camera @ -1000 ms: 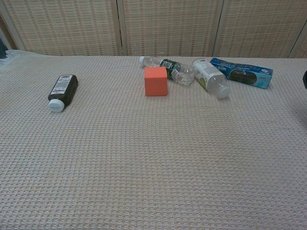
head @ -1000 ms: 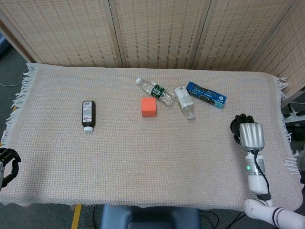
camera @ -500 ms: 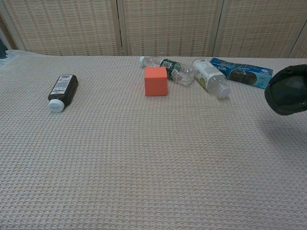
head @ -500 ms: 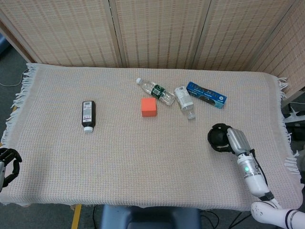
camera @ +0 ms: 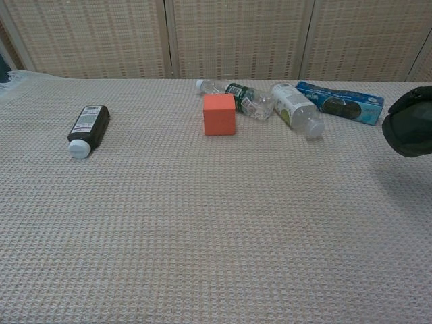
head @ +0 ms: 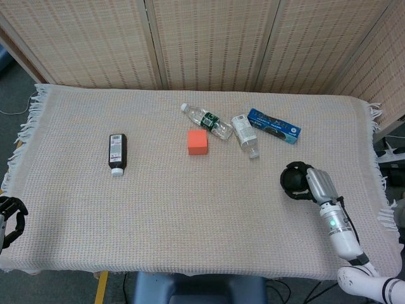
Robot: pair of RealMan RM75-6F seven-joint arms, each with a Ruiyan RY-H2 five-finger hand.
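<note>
Woven cloth [head: 190, 209] fills the frame; lower right, the right hand [head: 296, 182], fingers curled around a dark round object, risks snagging the cloth.

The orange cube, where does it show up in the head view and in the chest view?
Head view: the orange cube lies above the middle of the picture, on the woven cloth.
Chest view: the orange cube sits in the upper middle, left of the two clear bottles.
Shared landmark: in both views the green-labelled clear bottle lies just behind the cube, to its right.
</note>
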